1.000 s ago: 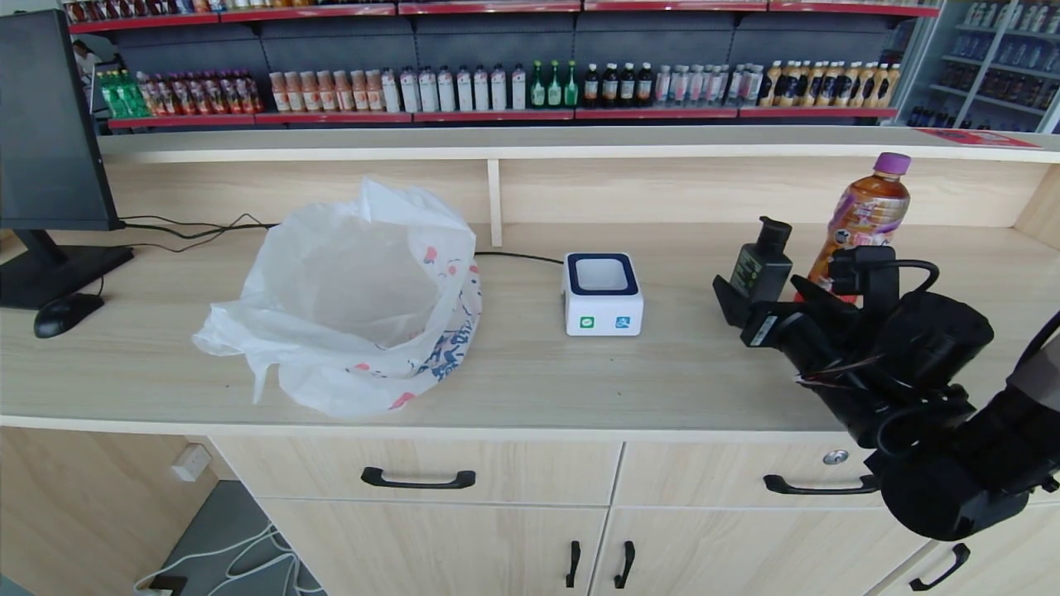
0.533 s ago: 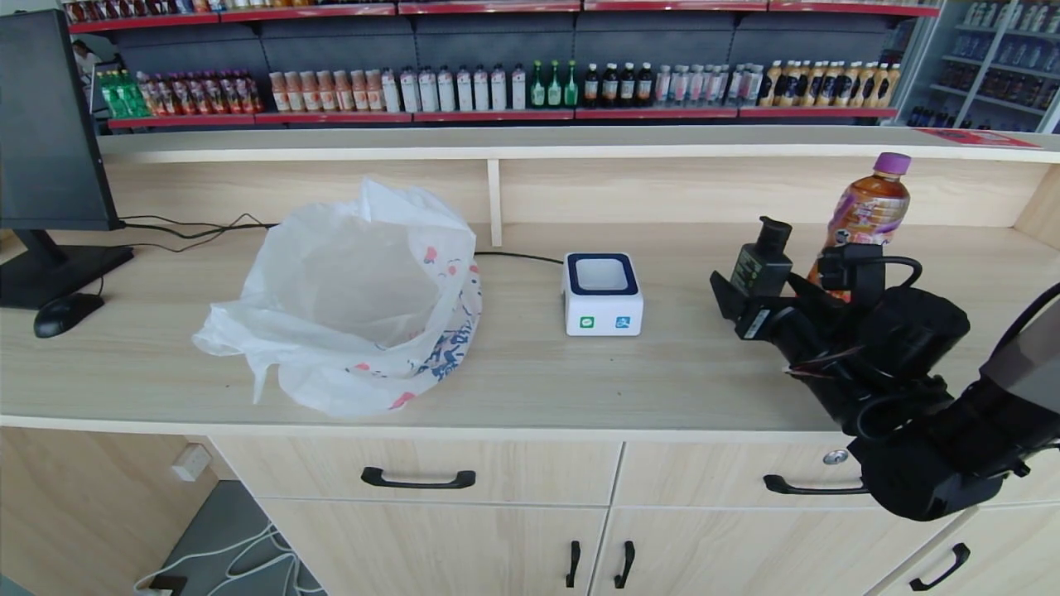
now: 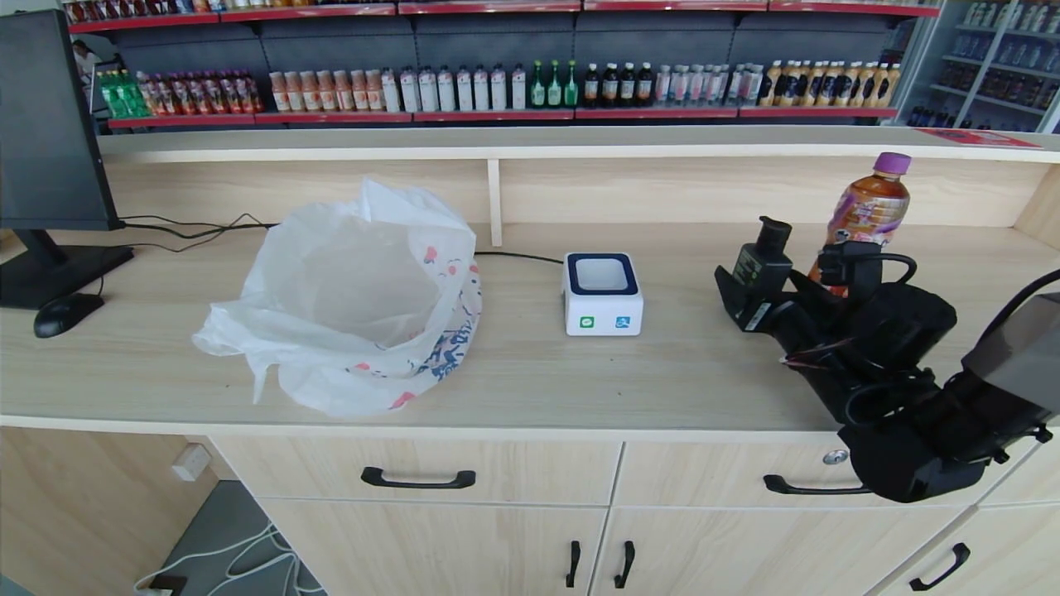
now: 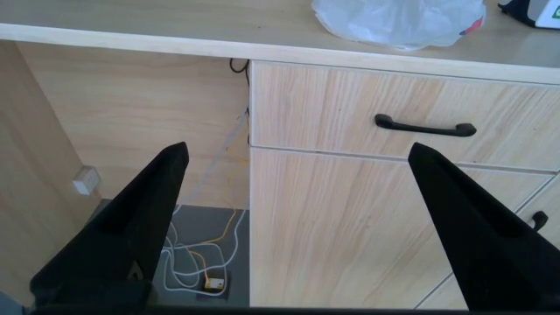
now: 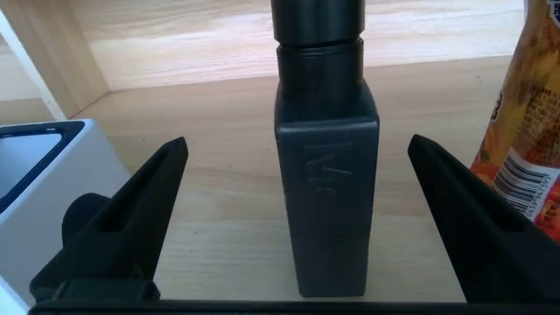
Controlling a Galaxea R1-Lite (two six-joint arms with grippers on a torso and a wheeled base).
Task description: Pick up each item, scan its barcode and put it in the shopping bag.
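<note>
A black bottle (image 3: pixel 762 258) stands upright on the counter, right of the scanner (image 3: pixel 602 294). My right gripper (image 3: pixel 755 290) is open around it. In the right wrist view the black bottle (image 5: pixel 325 175) stands between the two spread fingers (image 5: pixel 131 236), with a gap on each side. An orange drink bottle (image 3: pixel 869 207) with a purple cap stands just behind and to the right. The white shopping bag (image 3: pixel 356 306) sits open on the left half of the counter. My left gripper (image 4: pixel 297 153) is open just off the counter's front edge, facing the drawer fronts.
A monitor (image 3: pixel 45 124) and a mouse (image 3: pixel 66 313) sit at the far left of the counter. A cable runs behind the bag to the scanner. A raised back ledge (image 3: pixel 538 141) borders the counter. A drawer handle (image 4: pixel 424 127) faces the left gripper.
My right arm has pushed its gripper slightly farther around the black bottle. The bottles, bag and scanner have stayed put.
</note>
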